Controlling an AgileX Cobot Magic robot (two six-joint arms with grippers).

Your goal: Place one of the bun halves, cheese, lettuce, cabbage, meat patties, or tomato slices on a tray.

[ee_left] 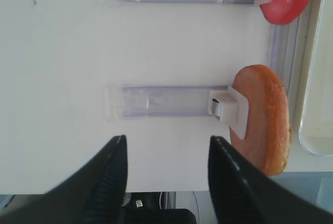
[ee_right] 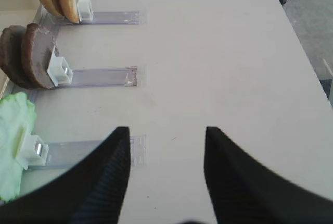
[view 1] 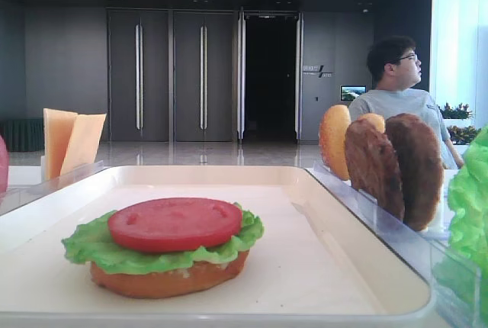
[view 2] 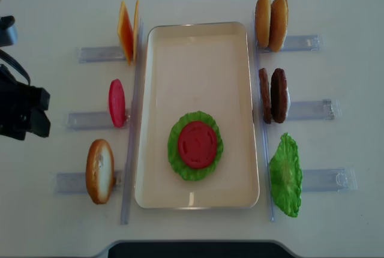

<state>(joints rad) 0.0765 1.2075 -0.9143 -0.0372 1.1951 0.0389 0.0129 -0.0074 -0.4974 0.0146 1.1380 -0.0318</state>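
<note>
Both grippers — left gripper (ee_left: 164, 182), right gripper (ee_right: 166, 174) — gape empty; another layer should not topple the tomato slice (view 2: 196, 144) stack, seemingly well centred.

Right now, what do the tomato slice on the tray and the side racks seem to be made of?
The tomato slice looks like matte moulded plastic or rubber: uniform red, shallow pressed seed dents. The side racks look like clear glossy acrylic, since the table shows through them. The tray seems smooth cream plastic, though I cannot be sure.
</note>
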